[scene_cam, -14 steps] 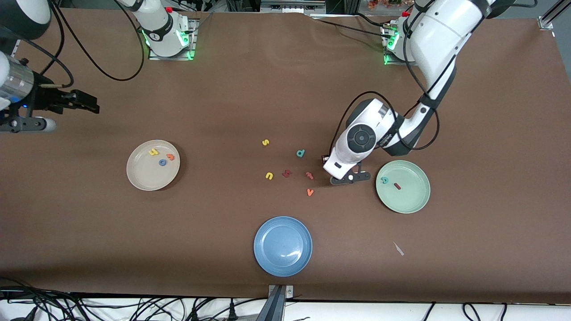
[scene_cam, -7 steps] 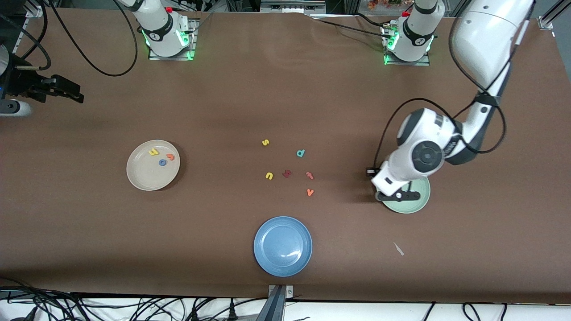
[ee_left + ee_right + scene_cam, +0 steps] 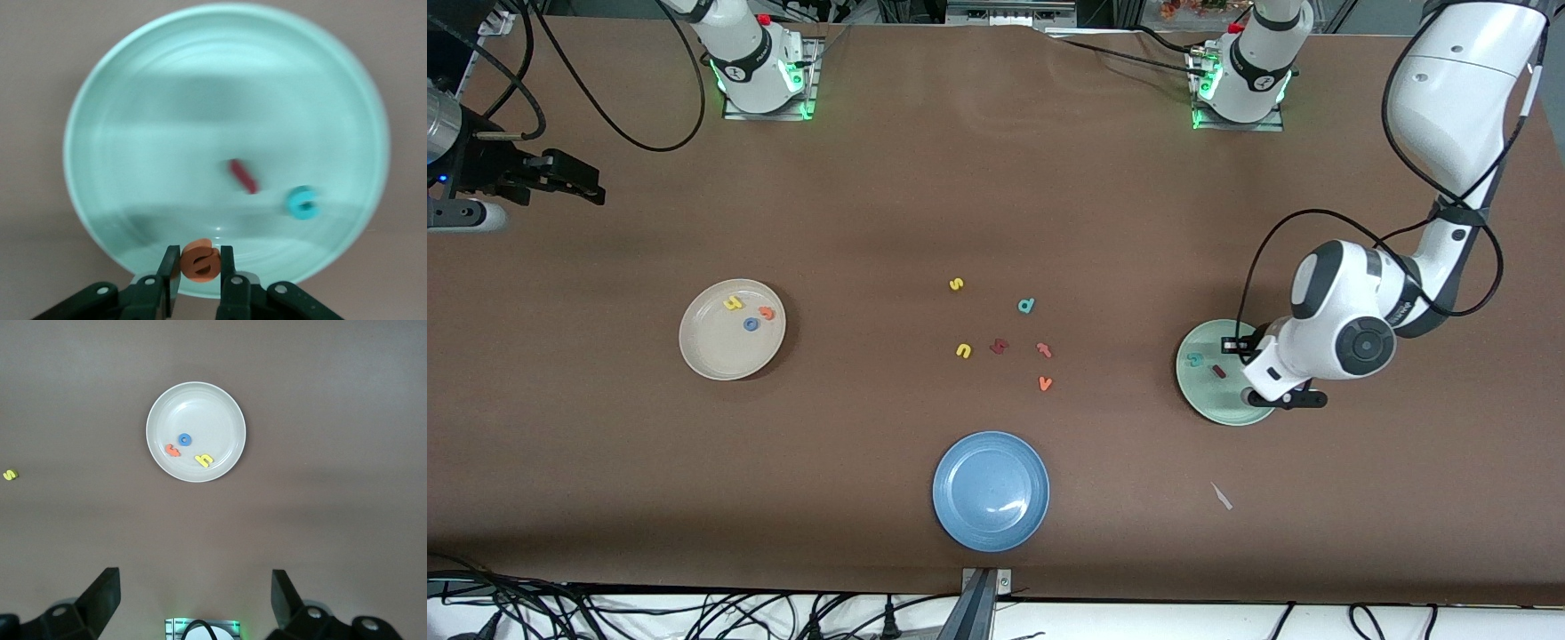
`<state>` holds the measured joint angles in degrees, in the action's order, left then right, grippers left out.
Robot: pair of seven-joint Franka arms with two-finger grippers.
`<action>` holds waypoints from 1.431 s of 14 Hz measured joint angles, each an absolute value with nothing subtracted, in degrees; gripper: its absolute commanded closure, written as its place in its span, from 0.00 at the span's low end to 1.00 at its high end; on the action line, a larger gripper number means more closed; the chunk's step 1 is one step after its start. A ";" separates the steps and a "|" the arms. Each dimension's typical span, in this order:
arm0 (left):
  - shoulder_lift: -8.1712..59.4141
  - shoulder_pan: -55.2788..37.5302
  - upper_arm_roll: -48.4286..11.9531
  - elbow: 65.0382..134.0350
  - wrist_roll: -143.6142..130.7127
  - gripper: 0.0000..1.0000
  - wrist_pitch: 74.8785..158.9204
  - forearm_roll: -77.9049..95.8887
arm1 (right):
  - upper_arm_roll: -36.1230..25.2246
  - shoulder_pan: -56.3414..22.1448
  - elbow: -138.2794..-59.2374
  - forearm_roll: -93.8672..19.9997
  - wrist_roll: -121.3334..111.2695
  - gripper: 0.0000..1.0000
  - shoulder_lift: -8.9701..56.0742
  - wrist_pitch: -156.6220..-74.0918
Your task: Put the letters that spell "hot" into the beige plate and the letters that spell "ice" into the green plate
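Observation:
My left gripper (image 3: 1285, 398) hangs over the green plate (image 3: 1205, 400), above the rim, and is shut on the orange e (image 3: 200, 260), which sits upright between its fingers. In that plate (image 3: 200, 100) lie the dark red i (image 3: 1217, 372) (image 3: 243, 176) and the teal c (image 3: 1193, 360) (image 3: 303, 203). The beige plate (image 3: 716, 356) (image 3: 200, 403), toward the right arm's end, holds the yellow h (image 3: 734, 303) (image 3: 205, 460), the orange t (image 3: 767, 312) (image 3: 173, 451) and the blue o (image 3: 751, 324) (image 3: 185, 440). My right gripper (image 3: 569, 180) (image 3: 197, 593) waits high at the right arm's end, open with nothing in it.
A blue plate (image 3: 991, 491) sits nearest the front camera, mid-table. Loose letters lie in the middle: yellow s (image 3: 956, 284), teal d (image 3: 1026, 306), yellow u (image 3: 963, 351), a dark red letter (image 3: 999, 346), an orange letter (image 3: 1043, 349), orange v (image 3: 1045, 383). A white scrap (image 3: 1221, 496) lies nearer the camera than the green plate.
My left arm has swung from beside the loose middle letters to over the green plate. My right gripper has shifted slightly at its end of the table.

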<state>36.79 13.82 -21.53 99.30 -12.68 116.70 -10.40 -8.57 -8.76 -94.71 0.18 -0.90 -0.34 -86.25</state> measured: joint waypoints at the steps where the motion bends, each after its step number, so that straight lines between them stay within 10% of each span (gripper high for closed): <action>1: 36.92 15.18 -21.53 99.97 -11.73 0.01 116.70 -10.40 | -8.53 -8.81 -94.80 0.18 -0.90 0.00 -0.12 -86.25; 10: 32.79 16.99 -24.83 96.95 -9.90 0.00 114.59 -10.40 | -8.46 -8.87 -94.85 0.20 -0.88 0.00 0.97 -86.53; 20: 22.12 16.76 -34.53 72.62 -9.93 0.00 82.18 -10.37 | -8.52 -8.55 -94.86 0.20 -0.85 0.00 1.01 -87.14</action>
